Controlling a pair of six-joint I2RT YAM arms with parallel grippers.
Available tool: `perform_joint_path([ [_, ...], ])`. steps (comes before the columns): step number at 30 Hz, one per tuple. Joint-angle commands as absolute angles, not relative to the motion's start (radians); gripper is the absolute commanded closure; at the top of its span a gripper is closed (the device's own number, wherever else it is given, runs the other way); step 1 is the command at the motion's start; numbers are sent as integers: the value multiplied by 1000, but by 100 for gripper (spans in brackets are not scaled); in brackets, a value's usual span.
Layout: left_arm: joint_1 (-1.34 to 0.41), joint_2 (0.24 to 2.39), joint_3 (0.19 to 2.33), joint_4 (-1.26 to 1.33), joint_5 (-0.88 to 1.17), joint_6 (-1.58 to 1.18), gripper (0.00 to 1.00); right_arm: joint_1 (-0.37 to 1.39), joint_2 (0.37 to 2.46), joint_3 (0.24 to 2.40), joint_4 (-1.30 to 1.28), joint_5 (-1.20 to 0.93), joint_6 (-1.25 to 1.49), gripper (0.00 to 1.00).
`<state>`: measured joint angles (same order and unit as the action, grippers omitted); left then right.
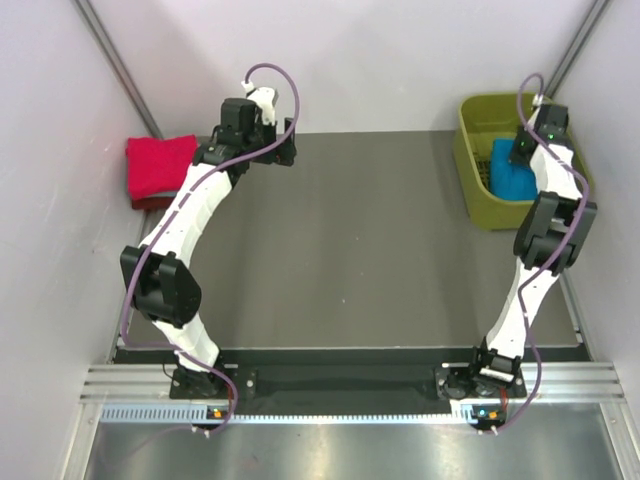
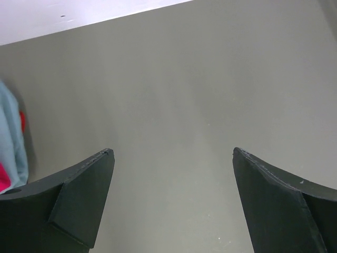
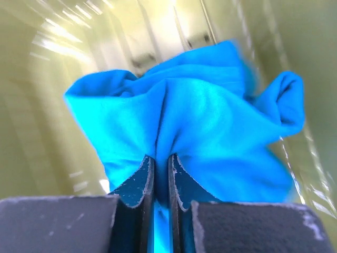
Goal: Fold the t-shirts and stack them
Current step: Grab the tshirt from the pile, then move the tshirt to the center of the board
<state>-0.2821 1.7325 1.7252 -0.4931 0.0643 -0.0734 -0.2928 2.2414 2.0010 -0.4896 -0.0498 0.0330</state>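
The bright teal-blue t-shirt [image 1: 512, 172] lies crumpled inside the olive-green basket [image 1: 470, 170] at the far right. My right gripper [image 3: 161, 158] is down in the basket and shut on a pinched fold of the teal-blue shirt [image 3: 200, 121]. A folded red t-shirt [image 1: 158, 168] lies at the far left of the table, with a pale grey-blue one [image 2: 10, 132] at the edge of the left wrist view. My left gripper [image 1: 283, 148] hovers open and empty over bare table [image 2: 174, 153] to the right of the red shirt.
White walls close in the table on the left, back and right. The basket's walls [image 3: 37, 121] surround the right gripper closely. The grey table surface [image 1: 340, 240] stretches between the arms.
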Motion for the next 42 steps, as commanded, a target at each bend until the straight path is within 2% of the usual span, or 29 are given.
perform_joint_path([
  [1, -282, 1697, 1703, -437, -42, -98, 1, -284, 1976, 2017, -442, -139, 126, 100],
  [7, -282, 1697, 1644, -423, -152, -156, 1, -282, 1792, 1984, -431, -299, 195, 100],
  [12, -282, 1690, 1683, -472, -19, -118, 1, -258, 1680, 1892, -400, -451, 256, 100],
  [17, -282, 1683, 1677, -479, 43, -159, 1, -146, 1586, 1786, -400, -554, 229, 100],
  [24, -281, 1641, 1591, -449, -47, -201, 2, 43, 1517, 1593, -419, -757, 215, 100],
  [28, -282, 1617, 1574, -451, -72, -199, 5, 135, 1497, 1536, -411, -847, 199, 100],
  [30, -282, 1606, 1565, -451, -74, -190, 5, 114, 1494, 1468, -425, -689, 222, 81],
  [31, -281, 1603, 1562, -449, -71, -189, 4, 103, 1500, 1448, -437, -649, 201, 77],
  [32, -282, 1595, 1559, -446, -71, -195, 4, 98, 1514, 1436, -496, -508, 174, 60],
  [34, -281, 1586, 1548, -454, -43, -196, 1, 89, 1505, 1414, -518, -382, 120, 30],
  [39, -281, 1548, 1470, -471, 58, -187, 1, 96, 1496, 1404, -532, -400, 59, 23],
  [42, -281, 1520, 1424, -486, 90, -178, 1, 199, 1508, 1410, -560, -356, -58, 25],
])
